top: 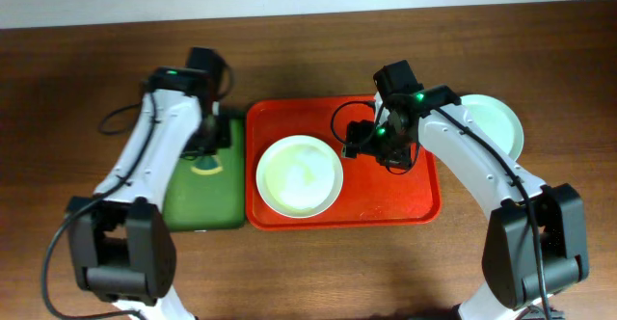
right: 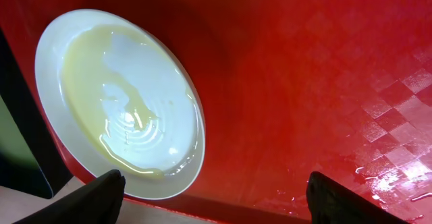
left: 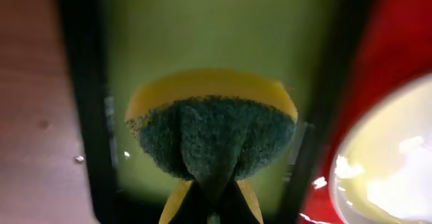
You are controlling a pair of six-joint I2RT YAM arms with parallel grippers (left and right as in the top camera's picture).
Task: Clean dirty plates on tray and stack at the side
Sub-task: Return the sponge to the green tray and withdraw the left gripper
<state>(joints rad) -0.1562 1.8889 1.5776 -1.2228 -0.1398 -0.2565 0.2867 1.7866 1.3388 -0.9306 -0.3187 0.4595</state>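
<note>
The left gripper [left: 212, 207] pinches the sponge [left: 210, 140], likely for wiping. The right gripper [right: 223, 200] hangs wide open by 1 plate [right: 121, 102].

Both the left arm [top: 154, 151] and the right arm [top: 472, 156] have smooth white links joined by chunky black joint housings, with large black blocks at their bases. A small green light [top: 172, 71] glows near each wrist, and thin black cables [top: 114, 120] loop beside the links. The right gripper [right: 214, 200] has dark fingertips [right: 94, 197], seemingly matte black and rounded.
</note>
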